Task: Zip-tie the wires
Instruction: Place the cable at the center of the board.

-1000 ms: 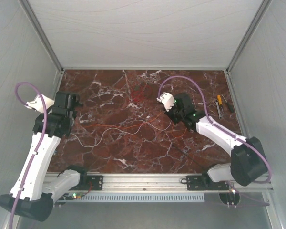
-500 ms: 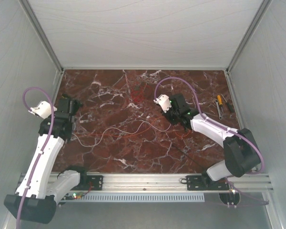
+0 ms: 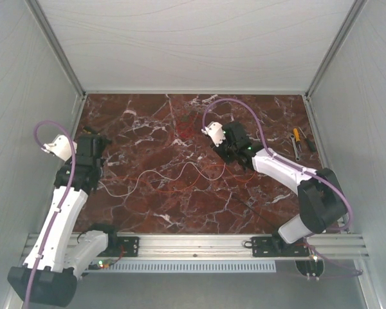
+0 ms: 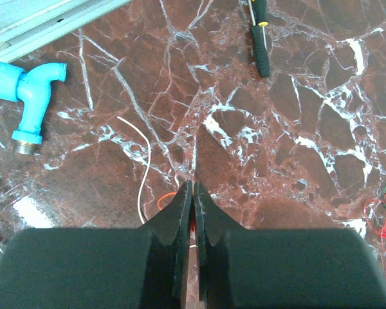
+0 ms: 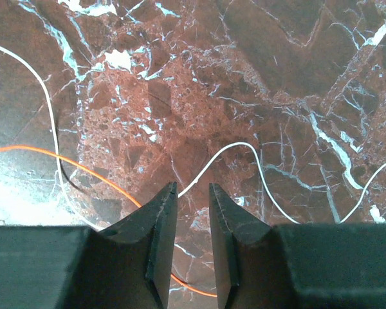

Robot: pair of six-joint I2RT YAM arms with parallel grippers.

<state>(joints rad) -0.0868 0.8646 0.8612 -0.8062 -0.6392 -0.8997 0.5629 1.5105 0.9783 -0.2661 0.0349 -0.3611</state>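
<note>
The wires (image 3: 180,170) trail in thin white and orange strands across the middle of the marble table (image 3: 148,212), with a red tangle (image 3: 186,132) farther back. My left gripper (image 3: 101,149) (image 4: 193,187) is shut at their left end, an orange-red strand (image 4: 162,198) showing in the slit between its jaws. My right gripper (image 3: 225,154) (image 5: 192,190) hangs open just above the table. A white strand (image 5: 228,151) lies just ahead of its tips and an orange one (image 5: 64,161) passes under its left finger. The zip tie (image 3: 254,209), a thin black strip, lies front right.
A yellow-handled screwdriver (image 3: 296,137) (image 4: 260,38) and another tool lie by the right wall. A blue plastic tap (image 4: 29,96) lies near a metal rail in the left wrist view. Grey walls enclose three sides; the mounting rail (image 3: 193,244) runs along the front.
My right arm has shifted slightly left over the wires, and its jaws have gone from shut to open. My left arm has shifted slightly nearer, still shut.
</note>
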